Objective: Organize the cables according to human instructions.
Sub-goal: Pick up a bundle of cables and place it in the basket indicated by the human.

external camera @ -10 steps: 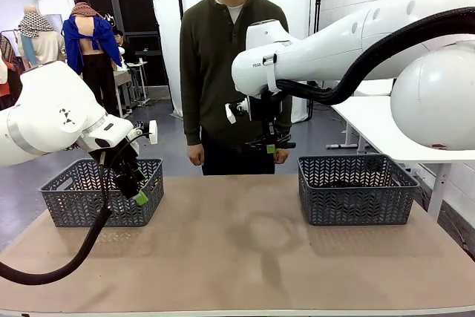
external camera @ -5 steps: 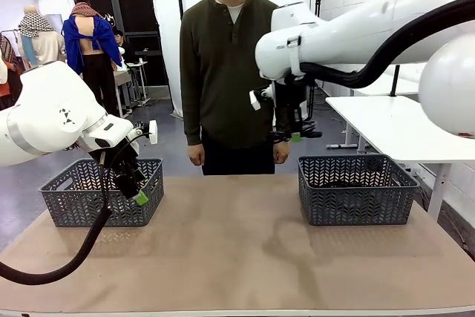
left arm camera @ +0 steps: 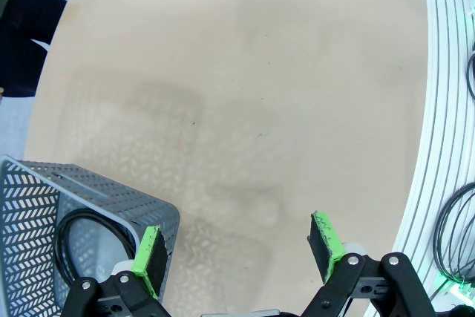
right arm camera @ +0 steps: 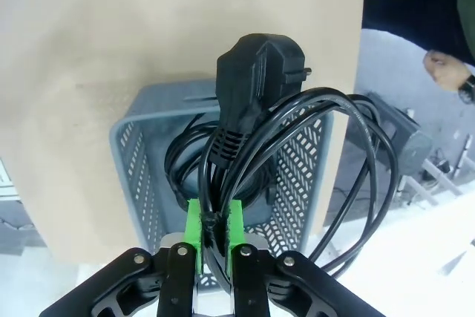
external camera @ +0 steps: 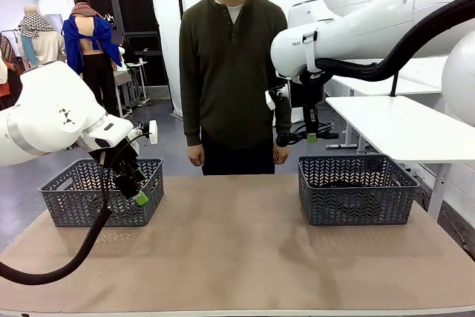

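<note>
1. Jaws of the right gripper (right arm camera: 214,234) are clenched on a coiled black cable (right arm camera: 312,161), its chunky plug (right arm camera: 252,87) standing above the green pads at the centre of the right wrist view.
2. Jaws of the left gripper (left arm camera: 241,252) stand released, with nothing between the pads.
3. In the front view the held cable (external camera: 297,136) hangs right of centre, above the right basket (external camera: 356,189) and in front of the person (external camera: 231,79).
4. Below it, the right basket (right arm camera: 223,183) already holds another coiled cable.
5. At the lower left of the left wrist view, the left basket (left arm camera: 44,213) holds a black cable loop (left arm camera: 74,239).
6. Both baskets sit on the tan bench (external camera: 237,257), well apart, the left gripper (external camera: 137,191) just in front of the left one (external camera: 100,191).
</note>
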### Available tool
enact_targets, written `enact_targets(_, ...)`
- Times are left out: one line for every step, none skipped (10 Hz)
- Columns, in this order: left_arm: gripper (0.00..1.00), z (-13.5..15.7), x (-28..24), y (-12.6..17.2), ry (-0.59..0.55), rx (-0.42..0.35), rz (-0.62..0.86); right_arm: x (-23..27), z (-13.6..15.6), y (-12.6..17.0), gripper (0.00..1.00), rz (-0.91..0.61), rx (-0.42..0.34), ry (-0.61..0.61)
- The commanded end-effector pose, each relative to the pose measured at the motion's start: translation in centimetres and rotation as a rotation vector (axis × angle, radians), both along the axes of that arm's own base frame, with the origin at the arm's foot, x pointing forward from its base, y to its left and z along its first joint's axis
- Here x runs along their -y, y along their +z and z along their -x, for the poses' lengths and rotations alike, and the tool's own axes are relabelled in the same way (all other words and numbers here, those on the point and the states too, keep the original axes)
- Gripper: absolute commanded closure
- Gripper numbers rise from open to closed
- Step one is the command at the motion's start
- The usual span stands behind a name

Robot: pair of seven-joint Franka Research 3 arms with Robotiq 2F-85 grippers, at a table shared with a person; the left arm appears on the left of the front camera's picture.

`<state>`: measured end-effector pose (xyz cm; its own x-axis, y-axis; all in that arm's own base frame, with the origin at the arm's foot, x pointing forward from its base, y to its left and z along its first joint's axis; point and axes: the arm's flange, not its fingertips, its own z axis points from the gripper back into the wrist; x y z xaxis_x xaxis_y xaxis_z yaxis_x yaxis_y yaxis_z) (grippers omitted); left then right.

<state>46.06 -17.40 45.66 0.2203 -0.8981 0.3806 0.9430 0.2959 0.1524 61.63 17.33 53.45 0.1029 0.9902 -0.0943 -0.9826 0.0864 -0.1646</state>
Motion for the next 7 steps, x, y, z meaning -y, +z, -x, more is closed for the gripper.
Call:
enact_targets(0.00,0.1,0.0,0.2,-0.002,-0.009,-0.006,2.5,1.7,-0.6,1.00,-0.036,0.024,0.024)
enact_targets(0.00,0.1,0.0,0.2,-0.002,-0.009,-0.006,3.5,2.1,-0.7,1.00,-0.038,0.022,0.010)
enact_targets(0.00,0.1,0.0,0.2,-0.002,-0.009,-0.006,4.4,2.3,-0.7,1.00,-0.044,0.029,-0.003)
enact_targets(0.00,0.1,0.0,0.2,-0.002,-0.009,-0.006,5.3,2.5,-0.9,1.00,-0.052,0.021,-0.002)
enact_targets(0.00,0.1,0.0,0.2,-0.002,-0.009,-0.006,6.0,2.9,-1.1,1.00,-0.045,0.020,-0.005)
enact_targets(0.00,0.1,0.0,0.2,-0.002,-0.009,-0.006,6.6,3.2,-1.3,1.00,-0.044,0.030,0.001)
enact_targets(0.00,0.1,0.0,0.2,-0.002,-0.009,-0.006,7.3,3.4,-1.7,1.00,-0.053,0.037,0.009)
